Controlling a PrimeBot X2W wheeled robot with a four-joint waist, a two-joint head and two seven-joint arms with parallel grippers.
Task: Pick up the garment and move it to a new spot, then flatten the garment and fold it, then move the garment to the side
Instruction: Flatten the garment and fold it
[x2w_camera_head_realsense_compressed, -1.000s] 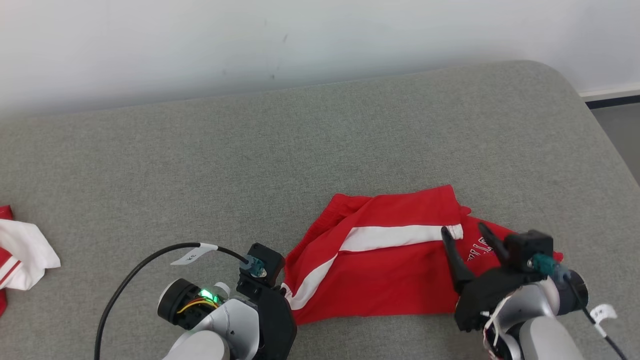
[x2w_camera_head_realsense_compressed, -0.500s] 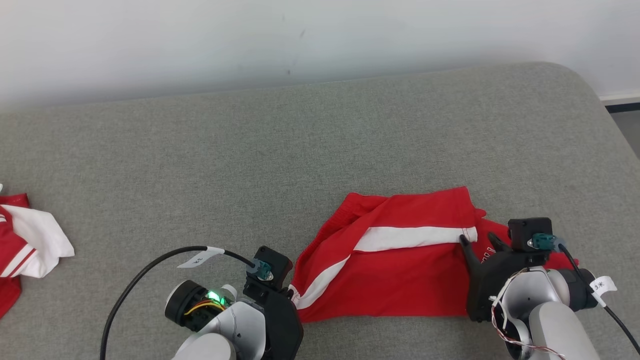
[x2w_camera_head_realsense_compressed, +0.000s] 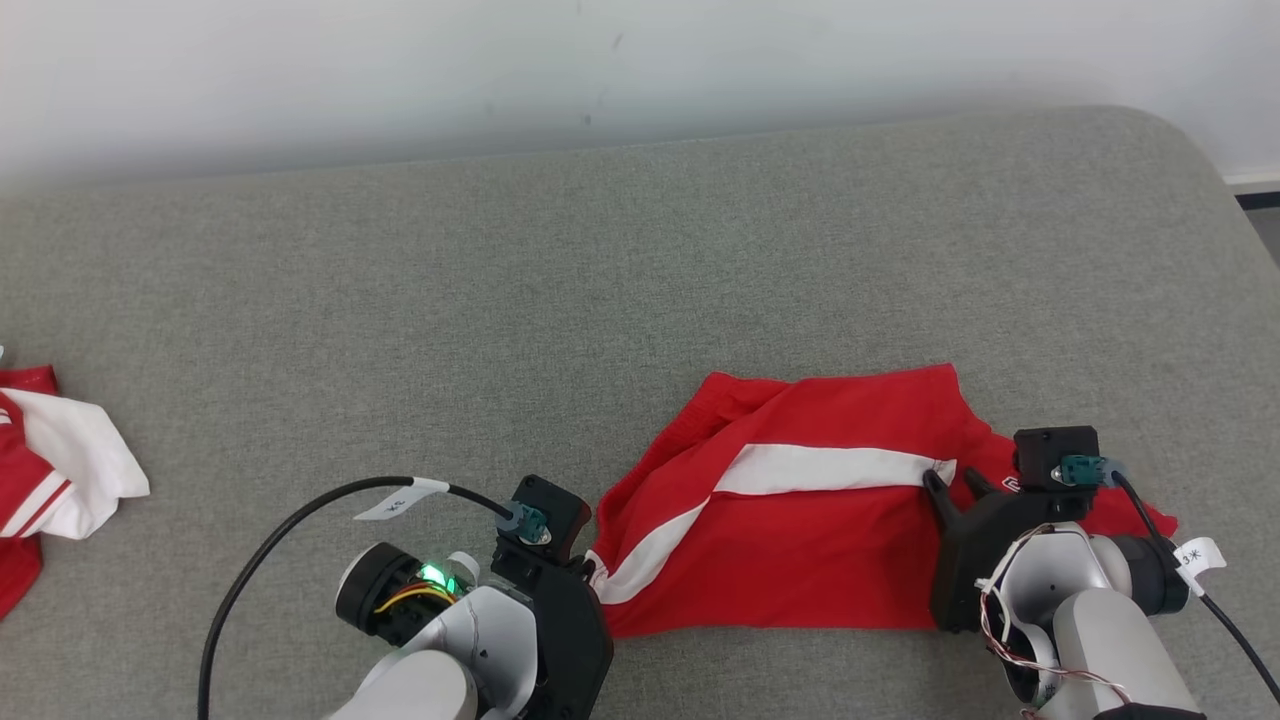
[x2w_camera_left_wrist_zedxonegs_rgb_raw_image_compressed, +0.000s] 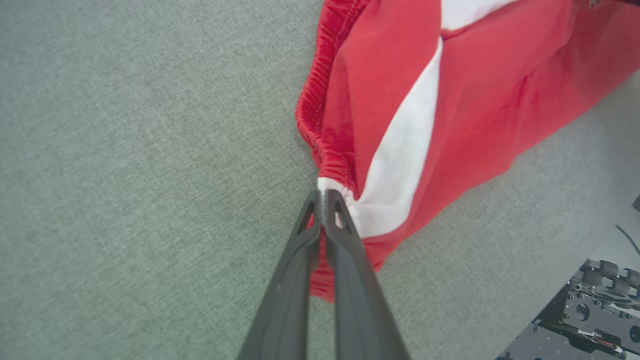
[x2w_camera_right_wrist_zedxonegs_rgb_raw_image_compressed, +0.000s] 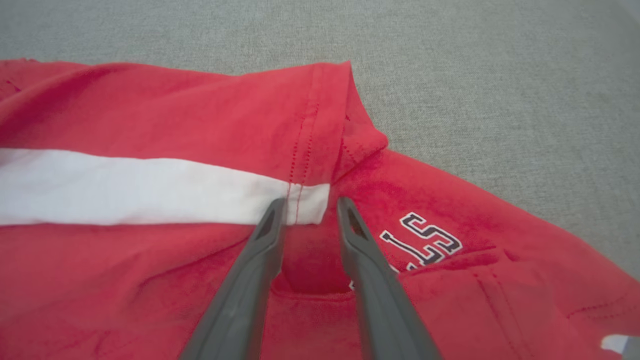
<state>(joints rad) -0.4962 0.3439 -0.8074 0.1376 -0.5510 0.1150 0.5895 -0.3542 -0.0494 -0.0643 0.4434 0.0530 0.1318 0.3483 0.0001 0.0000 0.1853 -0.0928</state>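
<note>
Two garments, robot arms, grey upholstery (x2w_camera_head_realsense_compressed: 500, 300), white wall (x2w_camera_head_realsense_compressed: 400, 70).

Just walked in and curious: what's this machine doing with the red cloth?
A two-armed robot is handling red shorts with a white stripe, lying on a grey padded surface. Its left gripper is pinched shut on one end of the waistband. Its right gripper has its fingers apart around the hem at the stripe's other end, not yet clamped.
</note>
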